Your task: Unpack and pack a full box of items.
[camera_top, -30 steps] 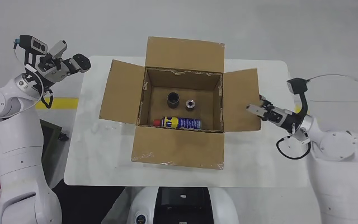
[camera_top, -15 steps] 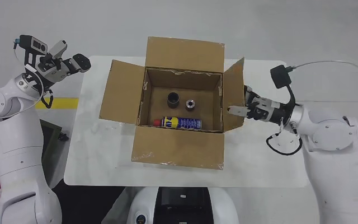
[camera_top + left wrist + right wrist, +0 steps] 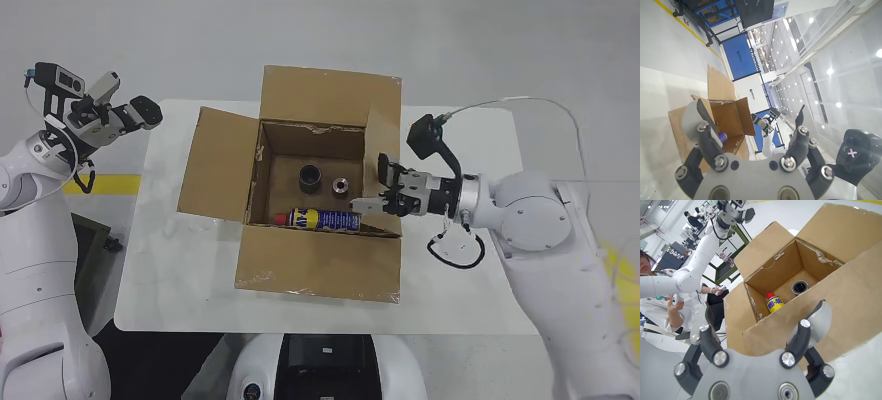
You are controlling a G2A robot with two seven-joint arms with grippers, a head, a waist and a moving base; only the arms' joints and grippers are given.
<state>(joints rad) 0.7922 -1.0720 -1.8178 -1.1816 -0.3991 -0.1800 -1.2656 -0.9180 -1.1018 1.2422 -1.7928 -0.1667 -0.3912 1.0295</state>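
Within the last second the right gripper (image 3: 765, 311) had swung in from outside the cardboard box (image 3: 318, 262), raising its side flap (image 3: 385, 140) from flat to upright. Its fingers were spread, grasping nothing. Just beyond the flap lay the spray can (image 3: 324, 218) and black cylinder (image 3: 311, 180), so closing had seemingly begun. The left gripper (image 3: 125, 97) hung released, well apart.

Robot lab hall: blue pegboards (image 3: 740, 56), racks (image 3: 702, 15)
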